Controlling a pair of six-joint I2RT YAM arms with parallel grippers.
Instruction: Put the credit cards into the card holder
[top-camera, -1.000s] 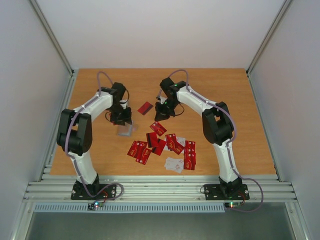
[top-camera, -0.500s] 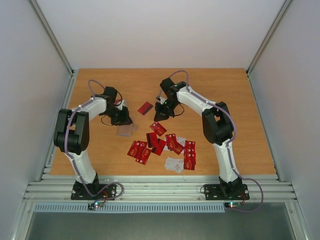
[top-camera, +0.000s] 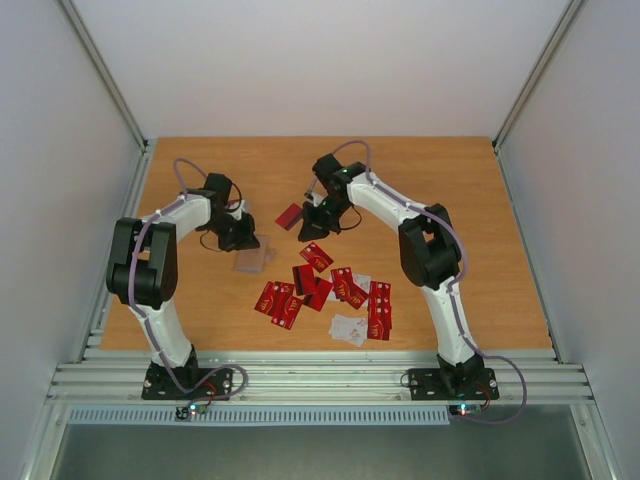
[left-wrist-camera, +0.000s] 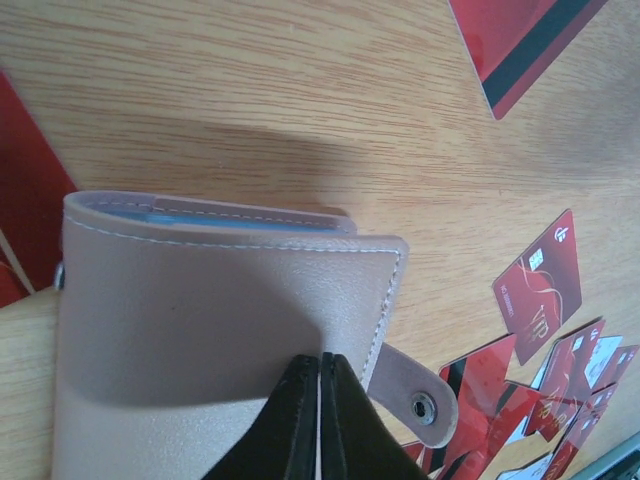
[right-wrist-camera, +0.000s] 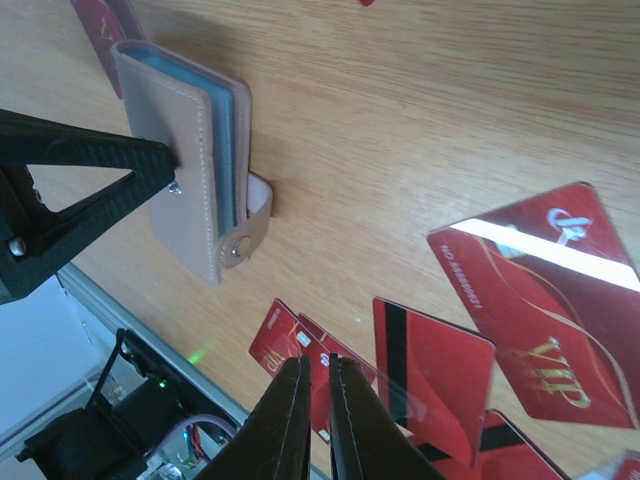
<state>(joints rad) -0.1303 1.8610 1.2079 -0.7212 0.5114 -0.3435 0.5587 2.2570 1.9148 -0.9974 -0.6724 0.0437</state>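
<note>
From above, the credit cards (top-camera: 335, 292) lie scattered on the table (top-camera: 460, 200), and none looks loaded yet.

Left wrist: the left gripper (left-wrist-camera: 318, 366) is closed, its fingertips resting on the card holder (left-wrist-camera: 220, 320).

Right wrist: the right gripper (right-wrist-camera: 318, 366) is almost closed and empty.

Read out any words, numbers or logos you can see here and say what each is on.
"VIP": gold script on a red card, right wrist view.
"VIP": on a red card, left wrist view.
Other card print and white logos: too small to read.
Card holder: no text.
</note>
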